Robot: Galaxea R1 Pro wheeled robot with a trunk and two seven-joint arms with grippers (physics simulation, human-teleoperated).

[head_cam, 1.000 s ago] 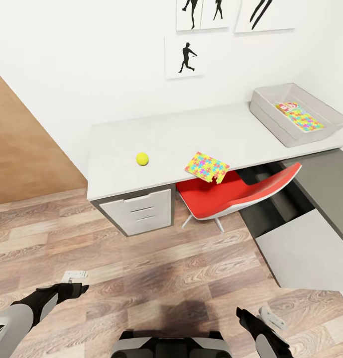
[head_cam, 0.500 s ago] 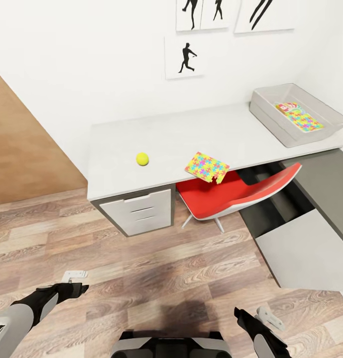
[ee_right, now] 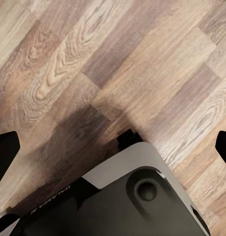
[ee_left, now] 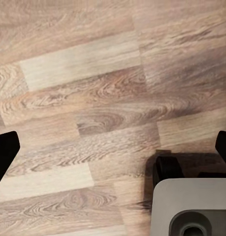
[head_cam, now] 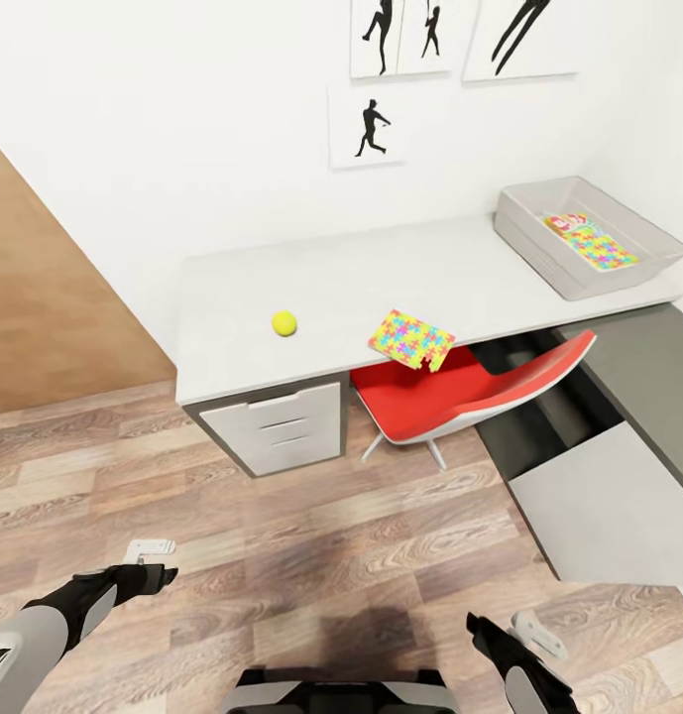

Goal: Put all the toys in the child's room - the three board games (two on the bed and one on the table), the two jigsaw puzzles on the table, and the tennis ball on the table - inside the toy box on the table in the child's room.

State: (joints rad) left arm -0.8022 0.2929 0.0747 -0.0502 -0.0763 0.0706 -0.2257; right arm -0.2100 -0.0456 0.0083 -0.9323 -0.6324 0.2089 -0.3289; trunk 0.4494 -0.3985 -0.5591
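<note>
Fingers, left (ee_left: pixel 4 152): I see dark tips at both edges of the left wrist view, spread wide, released, nothing between them, floor (ee_left: pixel 93 98) beneath. Left gripper (head_cam: pixel 148 560) low over the boards in the head view.

Fingers, right (ee_right: pixel 5 147): likewise spread, released, empty. Right gripper (head_cam: pixel 524 635) low at my right side.

Writing: light lettering on the robot base (ee_right: pixel 117 196) in the right wrist view, too foreshortened for me to read. None legible elsewhere.

Ball (head_cam: pixel 284 323): yellow, on the counter (head_cam: pixel 331 288), left of centre, well apart from the box.

Puzzle (head_cam: pixel 411 339): multicoloured, at the counter's front edge, a corner overhanging the red chair (head_cam: pixel 460 392).

Toy box (head_cam: pixel 579 238): grey, at the counter's right end, holding a second puzzle (head_cam: pixel 601 248) and a red-and-white item behind it.

Posters (head_cam: pixel 371 124): black silhouettes on the wall.

Change since a second ago: the whole head view has shifted slightly, so my camera moved; the things keep their places, both grippers stay open and low.
</note>
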